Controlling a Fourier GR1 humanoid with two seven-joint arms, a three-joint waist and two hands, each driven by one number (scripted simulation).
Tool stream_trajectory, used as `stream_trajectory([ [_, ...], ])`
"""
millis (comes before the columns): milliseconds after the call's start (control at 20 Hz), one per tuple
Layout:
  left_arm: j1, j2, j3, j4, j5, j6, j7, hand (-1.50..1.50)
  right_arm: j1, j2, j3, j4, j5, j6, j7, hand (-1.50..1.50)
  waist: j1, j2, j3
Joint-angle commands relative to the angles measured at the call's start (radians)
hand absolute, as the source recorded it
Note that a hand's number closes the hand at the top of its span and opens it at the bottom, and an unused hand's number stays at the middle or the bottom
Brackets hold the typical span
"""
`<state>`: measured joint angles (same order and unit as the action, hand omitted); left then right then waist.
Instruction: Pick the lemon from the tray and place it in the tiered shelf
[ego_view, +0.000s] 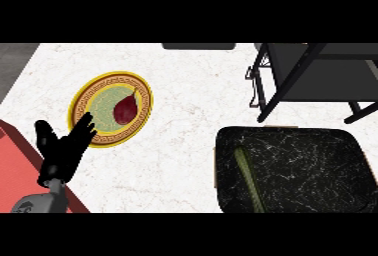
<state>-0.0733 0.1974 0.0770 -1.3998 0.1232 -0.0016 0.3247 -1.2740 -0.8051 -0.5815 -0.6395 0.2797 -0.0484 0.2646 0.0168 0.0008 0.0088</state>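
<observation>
The lemon shows in the head view. The black marbled tray (310, 170) lies at the lower right, and the long thin green lemon (249, 177) rests along its left side. At the upper right stands the dark tiered shelf (317, 75) on black legs. My left hand (63, 147) is at the lower left, open with fingers up, its fingertips over the lower left rim of a yellow-rimmed plate (111, 80). A dark red fruit-like object (125, 107) lies on that plate. My right hand is out of view.
White marbled counter (192, 125) runs between the plate, the tray and the shelf. A red surface (18, 170) borders the counter at the lower left. A dark flat object (198, 46) sits at the far top edge.
</observation>
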Motion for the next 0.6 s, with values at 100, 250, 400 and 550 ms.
stream_trajectory([
  [100,0.065,0.0,-0.006,-0.033,0.01,-0.024,0.008,0.0,0.062,-0.16,-0.111,0.082,-0.063,0.009,-0.026,-1.5,-0.001,0.003,-0.008],
  [250,0.042,-0.024,-0.004,0.012,0.001,-0.003,-0.011,0.0,0.111,-0.224,-0.17,0.145,-0.121,0.086,-0.07,-1.5,-0.007,0.007,-0.007],
  [400,0.042,-0.017,0.004,0.025,-0.003,-0.009,-0.031,0.0,0.118,-0.315,-0.185,0.199,-0.146,0.185,-0.057,-1.5,-0.007,0.006,-0.008],
  [550,0.038,-0.017,-0.002,0.008,-0.004,-0.012,-0.015,0.0,0.157,-0.402,-0.211,0.257,-0.165,0.273,-0.115,-1.5,-0.004,0.009,-0.006],
])
